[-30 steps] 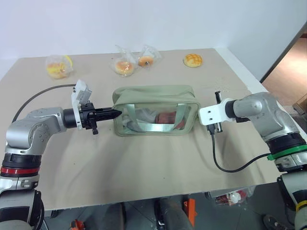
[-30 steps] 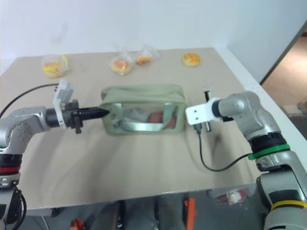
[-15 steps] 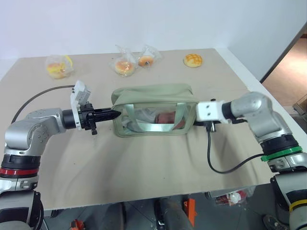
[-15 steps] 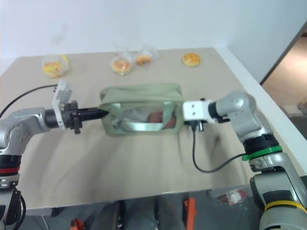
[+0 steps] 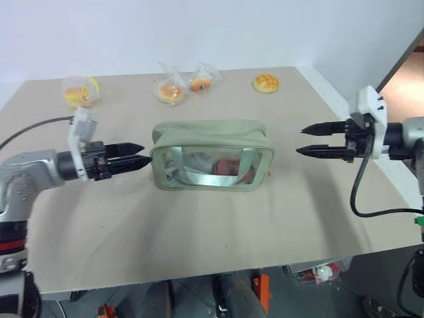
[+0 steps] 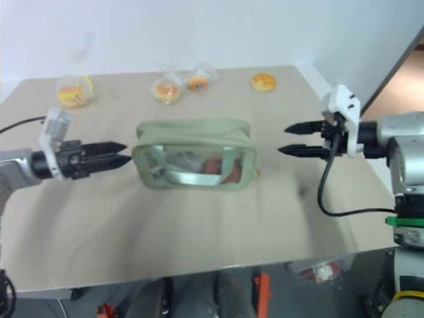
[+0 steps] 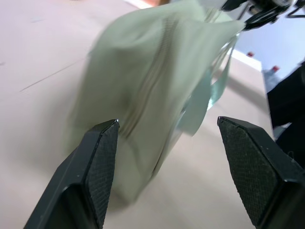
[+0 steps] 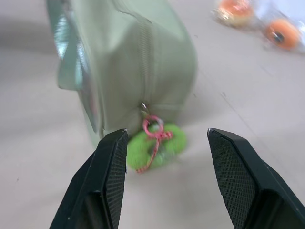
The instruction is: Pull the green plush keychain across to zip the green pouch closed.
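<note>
The green pouch (image 5: 212,156) lies in the middle of the table, with red and pale items showing through its clear front panel. The right wrist view shows its zipper running shut to the pull at the right end. There the green plush keychain (image 8: 155,145) rests on the table, hung from a pinkish ring. My right gripper (image 5: 301,140) hovers open to the pouch's right, well apart from it and holding nothing. My left gripper (image 5: 139,155) is open and empty just off the pouch's left end, where the pouch (image 7: 157,86) lies ahead of its fingers.
Three plastic-wrapped buns (image 5: 81,91) (image 5: 171,91) (image 5: 202,83) and one bare bun (image 5: 265,83) lie along the table's far edge. A black cable (image 5: 358,192) hangs from my right wrist above the table's right edge.
Both grippers opened and let go of the pouch's ends. The right one rolled, rose and drew back to the right. The left one pulled a little to the left.
</note>
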Tool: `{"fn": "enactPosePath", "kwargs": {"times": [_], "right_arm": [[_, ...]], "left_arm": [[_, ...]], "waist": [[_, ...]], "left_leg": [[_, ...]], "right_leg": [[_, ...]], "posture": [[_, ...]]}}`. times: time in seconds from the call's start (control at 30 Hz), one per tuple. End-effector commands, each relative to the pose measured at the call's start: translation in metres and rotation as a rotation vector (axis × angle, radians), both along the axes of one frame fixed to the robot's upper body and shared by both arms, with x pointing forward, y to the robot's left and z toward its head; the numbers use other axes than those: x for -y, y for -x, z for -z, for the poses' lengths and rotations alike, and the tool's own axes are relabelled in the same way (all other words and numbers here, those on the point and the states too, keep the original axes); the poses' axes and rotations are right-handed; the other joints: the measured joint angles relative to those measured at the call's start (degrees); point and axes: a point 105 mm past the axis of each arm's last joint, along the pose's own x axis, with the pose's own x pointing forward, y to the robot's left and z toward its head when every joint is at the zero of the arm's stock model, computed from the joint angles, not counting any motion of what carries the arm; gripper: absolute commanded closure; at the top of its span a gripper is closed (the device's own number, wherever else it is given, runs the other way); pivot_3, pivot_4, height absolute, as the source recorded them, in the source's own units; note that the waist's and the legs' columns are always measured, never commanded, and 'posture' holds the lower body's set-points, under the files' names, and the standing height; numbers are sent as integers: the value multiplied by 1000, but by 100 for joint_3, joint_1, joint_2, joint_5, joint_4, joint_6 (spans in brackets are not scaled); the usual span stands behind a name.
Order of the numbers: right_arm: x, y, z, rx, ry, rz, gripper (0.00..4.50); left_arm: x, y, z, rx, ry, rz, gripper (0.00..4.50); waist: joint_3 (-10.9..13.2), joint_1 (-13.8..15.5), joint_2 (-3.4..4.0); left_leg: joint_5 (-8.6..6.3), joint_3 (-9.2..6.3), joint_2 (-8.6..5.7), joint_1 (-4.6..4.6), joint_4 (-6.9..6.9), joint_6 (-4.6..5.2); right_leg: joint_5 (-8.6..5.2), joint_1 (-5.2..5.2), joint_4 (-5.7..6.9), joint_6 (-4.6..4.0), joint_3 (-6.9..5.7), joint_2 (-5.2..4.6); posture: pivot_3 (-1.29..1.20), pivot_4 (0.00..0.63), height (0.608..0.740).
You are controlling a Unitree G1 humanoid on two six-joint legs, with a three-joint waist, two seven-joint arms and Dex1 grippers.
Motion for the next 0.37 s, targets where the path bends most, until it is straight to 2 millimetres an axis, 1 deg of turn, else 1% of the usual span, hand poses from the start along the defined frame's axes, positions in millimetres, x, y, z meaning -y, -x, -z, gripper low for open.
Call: {"fn": "enactPosePath", "kwargs": {"times": [0.03, 0.1, 0.17, 0.23, 0.37], "right_arm": [[2, 11, -17, 64, -43, 6, 1766], [-1, 18, -18, 70, -90, 0, 1766], [-4, 23, -19, 71, -149, 10, 1766], [-4, 26, -17, 75, -189, 30, 1766], [-4, 27, -10, 68, -247, 83, 1766]], "left_arm": [[-23, 9, -12, 41, -7, -51, 1045], [-39, 10, -12, 25, 13, -107, 1045], [-51, 9, -6, 4, 16, -155, 1045], [-53, 10, -3, 0, 28, -162, 1045], [-50, 7, 3, -4, 50, -161, 1045]], "waist": [[0, 6, 0], [0, 18, 0], [0, 21, 0], [0, 26, 0], [-1, 30, -3]], "left_leg": [[0, -1, 1, 0, 0, 0], [0, -3, 2, -1, 1, -1], [-1, -3, 1, -2, 4, -2], [-2, 0, 1, -2, 4, -3], [-3, 0, -1, -7, 8, -5]], "right_leg": [[-1, -1, 0, -1, -2, 0], [-1, 0, 0, -1, -6, -1], [0, 1, 0, -1, -7, -3], [0, 2, -1, 0, -5, -6], [-1, 3, -4, 2, -8, -12]], "posture": [[0, 150, 740], [0, 150, 740], [0, 150, 740], [0, 150, 740], [0, 150, 740]]}}
